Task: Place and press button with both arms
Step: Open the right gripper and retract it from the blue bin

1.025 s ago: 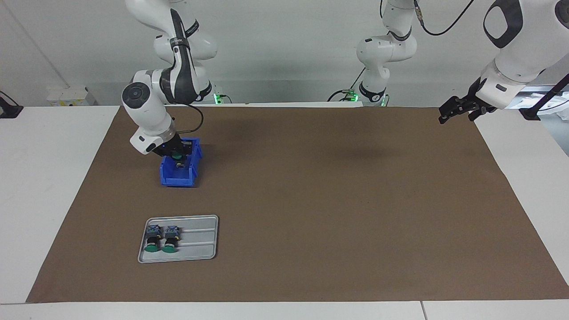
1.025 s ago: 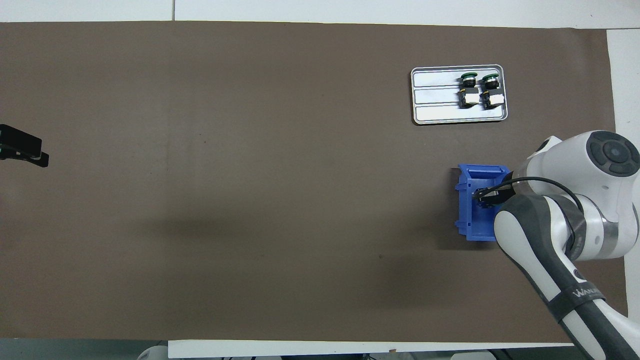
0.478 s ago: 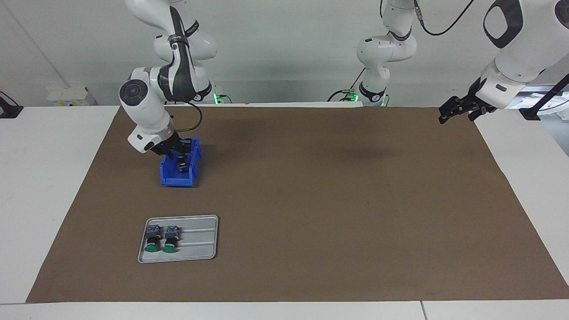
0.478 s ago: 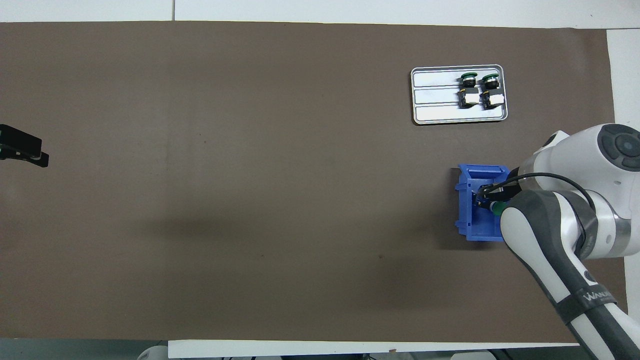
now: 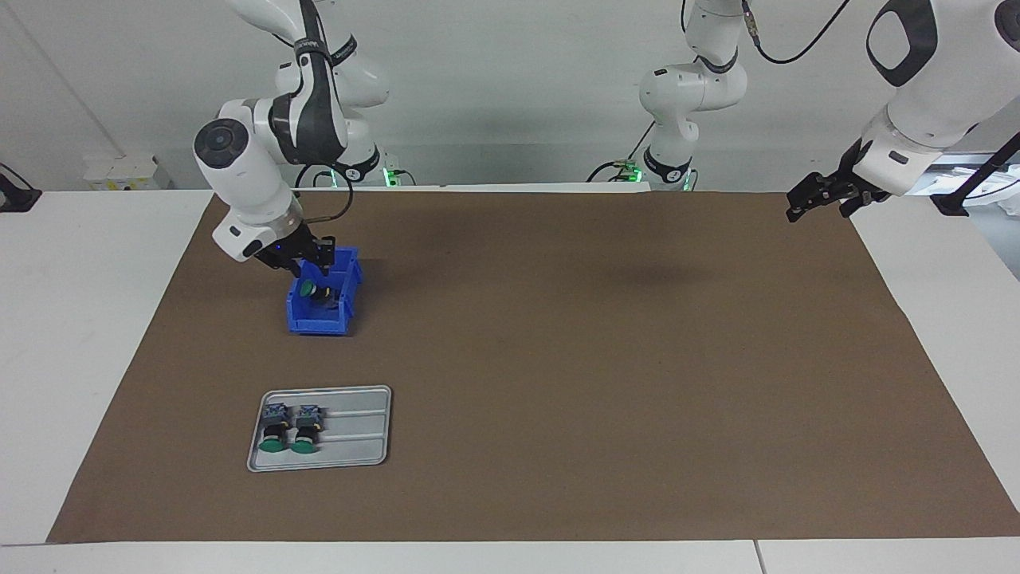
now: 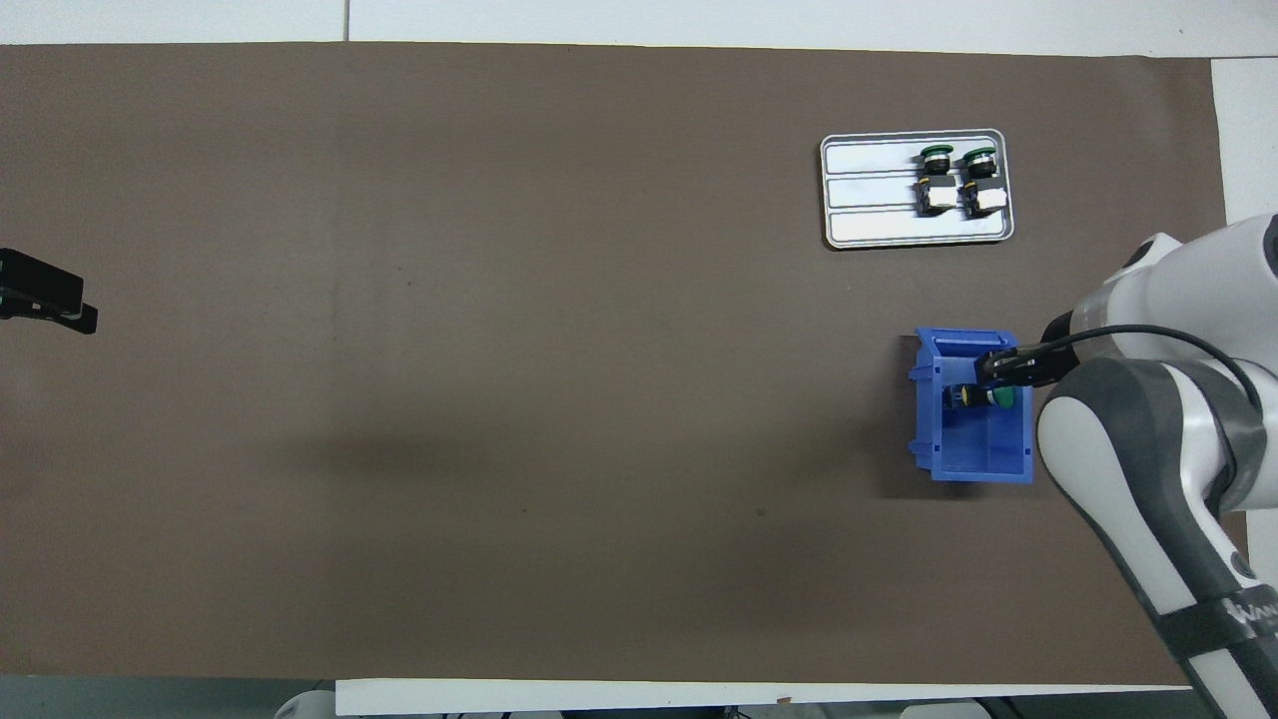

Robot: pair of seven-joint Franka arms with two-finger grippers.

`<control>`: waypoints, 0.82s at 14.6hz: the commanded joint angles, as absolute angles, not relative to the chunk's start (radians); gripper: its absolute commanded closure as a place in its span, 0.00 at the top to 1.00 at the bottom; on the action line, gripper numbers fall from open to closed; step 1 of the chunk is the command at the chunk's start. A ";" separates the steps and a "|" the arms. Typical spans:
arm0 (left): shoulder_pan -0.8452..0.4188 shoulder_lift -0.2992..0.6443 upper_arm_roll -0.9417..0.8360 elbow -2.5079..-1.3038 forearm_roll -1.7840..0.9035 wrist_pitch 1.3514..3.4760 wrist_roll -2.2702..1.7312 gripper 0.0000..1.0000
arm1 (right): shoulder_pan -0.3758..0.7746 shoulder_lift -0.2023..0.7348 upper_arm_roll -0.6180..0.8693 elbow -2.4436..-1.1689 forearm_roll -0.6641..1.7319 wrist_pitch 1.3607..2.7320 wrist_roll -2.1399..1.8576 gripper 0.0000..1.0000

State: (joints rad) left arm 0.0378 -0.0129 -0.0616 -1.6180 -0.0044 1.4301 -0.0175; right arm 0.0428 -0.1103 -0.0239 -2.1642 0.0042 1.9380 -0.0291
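A green-capped button (image 5: 313, 289) (image 6: 983, 397) lies on its side in the blue bin (image 5: 319, 323) (image 6: 978, 464). My right gripper (image 5: 309, 257) (image 6: 998, 366) hangs just above the bin's rim, over the button, open and holding nothing. Two more buttons (image 5: 275, 430) (image 5: 303, 430) lie side by side on the grey tray (image 5: 355, 430) (image 6: 879, 190), which sits farther from the robots than the bin. My left gripper (image 5: 805, 203) (image 6: 50, 300) waits in the air, open and empty, over the mat's edge at the left arm's end of the table.
A brown mat (image 5: 598, 359) covers the table. My two white arms (image 5: 677, 104) with green-lit bases stand along the robots' edge of it.
My right gripper has risen out of the blue bin and opened, leaving the button lying inside. The left arm has not moved.
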 commanded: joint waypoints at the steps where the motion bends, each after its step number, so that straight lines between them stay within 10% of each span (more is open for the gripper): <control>1: 0.044 -0.032 -0.066 -1.640 0.012 1.447 -0.011 1.00 | 0.022 -0.110 -0.021 -2.045 0.000 1.847 -0.021 1.00; 8: 0.044 -0.032 -0.066 -1.640 0.012 1.447 -0.011 1.00 | -0.005 -0.037 -0.046 -1.607 -0.003 1.461 -0.020 1.00; 12: 0.044 -0.032 -0.066 -1.640 0.012 1.447 -0.011 1.00 | -0.035 -0.011 -0.045 -1.562 -0.030 1.451 -0.032 1.00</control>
